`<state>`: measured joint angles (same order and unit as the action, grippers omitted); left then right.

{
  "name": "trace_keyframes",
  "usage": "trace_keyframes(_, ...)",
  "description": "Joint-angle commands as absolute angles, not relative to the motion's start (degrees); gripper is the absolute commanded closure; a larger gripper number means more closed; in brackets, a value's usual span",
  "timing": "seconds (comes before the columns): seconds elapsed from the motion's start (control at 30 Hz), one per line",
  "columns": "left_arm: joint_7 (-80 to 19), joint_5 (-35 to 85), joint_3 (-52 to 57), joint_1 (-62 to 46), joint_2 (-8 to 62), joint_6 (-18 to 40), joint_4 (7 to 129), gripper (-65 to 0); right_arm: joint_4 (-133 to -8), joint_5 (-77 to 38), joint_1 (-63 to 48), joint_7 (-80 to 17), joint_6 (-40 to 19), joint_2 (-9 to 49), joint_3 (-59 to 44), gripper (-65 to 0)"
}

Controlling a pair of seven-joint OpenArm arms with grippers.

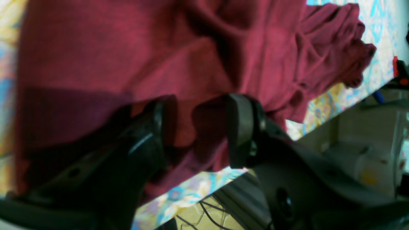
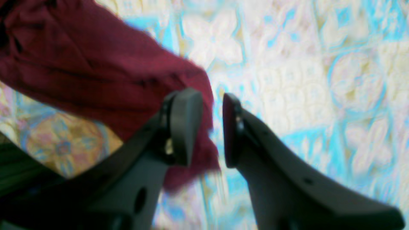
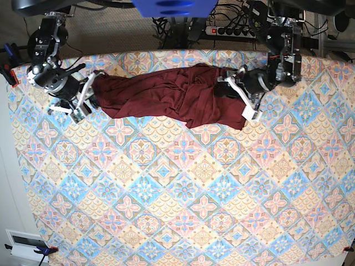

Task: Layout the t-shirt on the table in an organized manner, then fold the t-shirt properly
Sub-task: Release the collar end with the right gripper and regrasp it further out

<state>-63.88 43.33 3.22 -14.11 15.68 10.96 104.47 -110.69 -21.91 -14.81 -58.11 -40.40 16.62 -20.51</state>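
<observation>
- The t-shirt [image 3: 172,94] is lying stretched in a rumpled band across the far part of the tabletop [image 3: 183,194], running from about 9 o'clock to 3 o'clock in the base view, close to the far edge.
- The left gripper [image 3: 239,95] is sitting at the shirt's 3 o'clock end; in the left wrist view its jaws are standing apart above the maroon cloth [image 1: 179,64], the left gripper [image 1: 195,127] not yet pressing it flat.
- The right gripper [image 3: 83,100] is sitting at the shirt's 9 o'clock end; in the right wrist view the right gripper [image 2: 212,127] is showing a narrow gap, and the shirt's edge [image 2: 96,73] is lying on the table below that gap. The cloth is not being pinched.
- The tabletop edge [image 1: 319,115] is running just beyond the bunched cloth toward 4 o'clock in the left wrist view.
- From the shirt toward 6 o'clock in the base view, a wide stretch of patterned tabletop is lying bare.
</observation>
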Motion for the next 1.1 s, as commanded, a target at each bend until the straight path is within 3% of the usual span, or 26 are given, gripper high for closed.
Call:
trace_keyframes(0.0, -63.25, 43.47, 3.12, -13.85, 15.87, 11.21, 105.36, -25.4, -111.16, -22.37, -12.18, -56.92, -40.00, 17.71, -22.64, -16.1)
trace_keyframes(0.13, -63.25, 43.56, 2.95, -13.85, 15.08, 11.21, 104.13, -25.4, -108.18, -23.78, -10.15, -60.18, -40.00, 17.19, -28.70, -19.9)
trace_keyframes(0.43, -63.25, 43.65, 3.21, -13.85, 14.90, 11.21, 100.97, -25.4, -95.43, -44.53, -10.24, -63.25, -40.00, 17.89, -32.57, -26.3)
trace_keyframes(1.07, -63.25, 43.65, 3.21, -13.85, 14.90, 11.30, 100.97, -25.4, -86.37, -46.64, -12.18, -65.80, -40.00, 17.45, -31.69, -27.7)
